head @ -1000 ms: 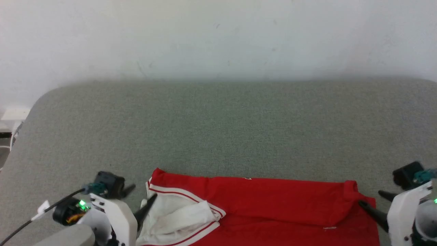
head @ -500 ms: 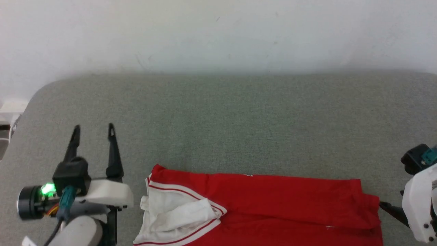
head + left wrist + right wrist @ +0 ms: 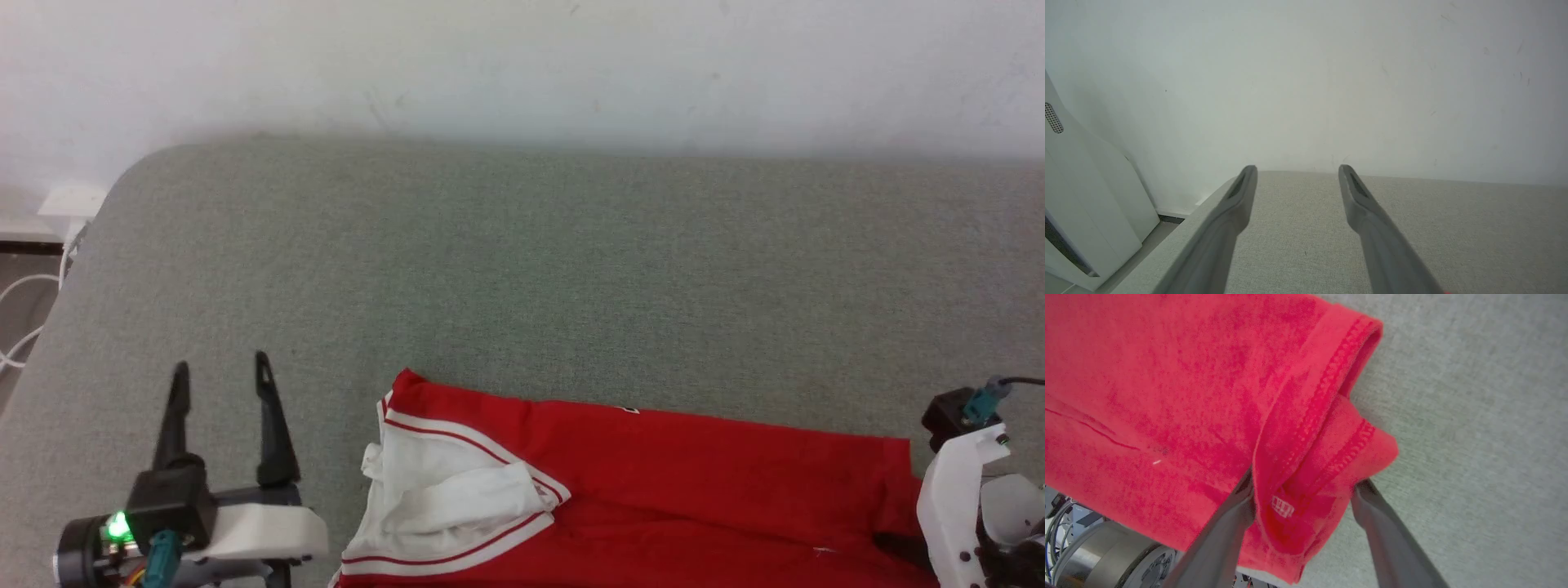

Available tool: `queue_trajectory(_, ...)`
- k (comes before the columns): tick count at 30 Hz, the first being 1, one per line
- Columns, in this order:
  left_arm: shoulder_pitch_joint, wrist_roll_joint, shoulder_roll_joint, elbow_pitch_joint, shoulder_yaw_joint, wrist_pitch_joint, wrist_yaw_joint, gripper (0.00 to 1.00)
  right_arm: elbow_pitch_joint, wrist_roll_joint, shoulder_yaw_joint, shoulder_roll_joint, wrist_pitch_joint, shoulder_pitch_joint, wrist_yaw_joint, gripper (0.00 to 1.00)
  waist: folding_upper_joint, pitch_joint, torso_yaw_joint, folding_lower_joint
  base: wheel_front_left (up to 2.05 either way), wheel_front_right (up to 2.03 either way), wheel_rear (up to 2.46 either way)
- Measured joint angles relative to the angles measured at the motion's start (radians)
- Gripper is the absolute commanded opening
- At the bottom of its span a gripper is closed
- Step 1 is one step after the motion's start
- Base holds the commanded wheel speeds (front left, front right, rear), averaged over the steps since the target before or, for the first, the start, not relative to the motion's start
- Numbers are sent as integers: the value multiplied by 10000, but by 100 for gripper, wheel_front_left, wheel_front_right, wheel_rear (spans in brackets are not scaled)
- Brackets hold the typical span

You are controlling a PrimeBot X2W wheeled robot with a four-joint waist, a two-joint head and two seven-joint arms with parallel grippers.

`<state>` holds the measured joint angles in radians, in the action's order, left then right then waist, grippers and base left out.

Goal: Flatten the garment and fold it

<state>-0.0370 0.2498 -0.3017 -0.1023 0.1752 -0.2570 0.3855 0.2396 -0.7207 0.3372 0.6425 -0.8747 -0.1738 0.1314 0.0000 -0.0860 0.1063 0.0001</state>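
The left claw (image 3: 220,363) has swung away from the shirt (image 3: 694,482). A second ago one of its fingers lay against the white sleeve (image 3: 457,498). Now it stands over the bare table (image 3: 522,269) toward the near left corner, wide open and empty, its fingers pointing to the far edge. The right claw (image 3: 1304,484) has sunk lower at the near right corner. Its fingers are spread fully, and the hem corner (image 3: 1331,428) lies loose and curled between them, brushing one finger but not pinched, as far as I can judge. The head camera has also shifted, so the shirt only seems to have moved.

The shirt lies as a long red band along the near edge, from the middle to the right, with the sleeve folded on top at its left end. I think one fold has just been laid down and released. The curled hem probably needs smoothing before a fold across.

The table has a grey-green woven cover and a rounded far left corner. Behind it is a plain white wall (image 3: 522,65). White cables (image 3: 24,318) lie beyond the left edge, and a white panel (image 3: 1086,196) stands there too.
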Motion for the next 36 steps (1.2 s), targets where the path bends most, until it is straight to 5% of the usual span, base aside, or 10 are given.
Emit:
queue_trajectory(7, -213, -587, 842, 600, -562, 0, -1960, 100, 418, 35, 190, -205, 382, 118, -15, 100, 0, -113, 207, -1, 0, 0, 0)
queue_trajectory(8, -213, -650, 926, 675, -673, 0, -2194, 100, 441, 10, 236, -196, 437, 123, -17, 84, 0, -101, 202, -1, 0, 0, 0)
queue_trajectory(9, -213, -706, 1018, 744, -782, 0, -2387, 100, 468, -15, 259, -194, 516, 123, -17, 24, 0, -88, 194, -2, 0, 0, 0)
queue_trajectory(10, -215, -788, 1103, 811, -918, 0, -2543, 100, 518, -42, 284, -201, 587, 123, -17, 0, 0, -74, 181, -2, 0, 0, 0)
queue_trajectory(16, -253, -1383, 1411, 941, -1505, 0, -3139, 100, 585, -284, 537, -297, 972, 96, -13, 0, 0, 61, 47, -1, 0, 0, 0)
queue_trajectory(24, -497, -2010, 1641, 966, -1841, 0, -3235, 100, 278, -508, 566, -2, 1143, 45, -4, 0, 0, 286, -150, -1, 0, 0, 0)
queue_trajectory(36, -694, -2359, 1728, 968, -1881, 0, -3131, 100, 217, -523, -1070, 2075, 1032, 455, 0, 0, 0, 564, -413, -1, 0, 0, 0)
